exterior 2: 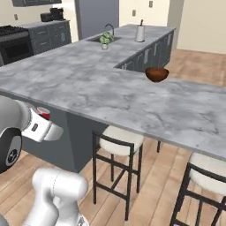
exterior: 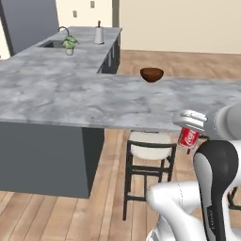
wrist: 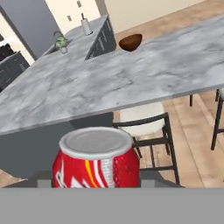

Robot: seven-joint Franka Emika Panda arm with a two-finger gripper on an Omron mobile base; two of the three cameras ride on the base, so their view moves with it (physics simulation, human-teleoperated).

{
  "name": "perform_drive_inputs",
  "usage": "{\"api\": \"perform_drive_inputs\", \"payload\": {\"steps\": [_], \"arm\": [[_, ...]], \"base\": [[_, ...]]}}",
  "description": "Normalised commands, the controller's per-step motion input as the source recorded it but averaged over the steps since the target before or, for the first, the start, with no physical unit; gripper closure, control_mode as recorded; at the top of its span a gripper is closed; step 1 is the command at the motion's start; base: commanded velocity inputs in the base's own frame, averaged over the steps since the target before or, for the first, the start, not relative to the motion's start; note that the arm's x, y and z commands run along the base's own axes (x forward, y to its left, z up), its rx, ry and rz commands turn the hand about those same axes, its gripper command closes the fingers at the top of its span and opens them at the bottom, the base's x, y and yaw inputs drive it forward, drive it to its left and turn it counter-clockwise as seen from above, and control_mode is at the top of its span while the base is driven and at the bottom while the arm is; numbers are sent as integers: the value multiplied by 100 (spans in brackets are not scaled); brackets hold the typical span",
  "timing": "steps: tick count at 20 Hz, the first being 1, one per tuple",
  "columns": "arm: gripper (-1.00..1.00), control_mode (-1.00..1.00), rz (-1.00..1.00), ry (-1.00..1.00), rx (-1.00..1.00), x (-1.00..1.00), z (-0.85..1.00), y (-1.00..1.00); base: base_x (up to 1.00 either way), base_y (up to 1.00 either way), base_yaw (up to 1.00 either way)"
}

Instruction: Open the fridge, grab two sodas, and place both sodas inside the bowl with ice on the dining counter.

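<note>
Soda cans: one red soda can (wrist: 96,158) with a pale silvery top is visible; it also appears in the left base view (exterior: 189,138) and, partly hidden, in the right base view (exterior 2: 43,113).
Gripper state: the gripper (exterior: 190,134) is closed on the soda can, fingers set wide against its sides; the fingertips themselves show as grey blocks left and right of the can in the hand view.
Can position: held in the air below the near edge of the dining counter (exterior: 94,99), beside a stool (exterior: 149,146), not touching the counter.
Bowls: one dark reddish-brown bowl (exterior: 152,74) stands on the dining counter near its far edge, well apart from the held can.
Bowl contents: cannot be told; the interior is too small and dark in every view (exterior 2: 157,74) (wrist: 130,42).
Stools: two white-cushioned, black-framed stools in the right base view, the second (exterior 2: 207,176) at the right edge.
Far counter items: one small potted plant (exterior: 69,44) beside a sink (exterior: 52,44), and one pale upright dispenser (exterior: 99,35).
Fridge: a tall grey panel (exterior: 30,21) rises behind the sink; doors cannot be told.
</note>
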Motion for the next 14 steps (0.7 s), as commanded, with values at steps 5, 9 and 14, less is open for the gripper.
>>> {"api": "perform_drive_inputs", "payload": {"steps": [5,9,14], "arm": [[100,100,0,0,0,0,0,0],[100,100,0,0,0,0,0,0],[100,100,0,0,0,0,0,0]], "base": [[-37,-100,-1],[-28,-100,0],[-24,-100,0]]}}
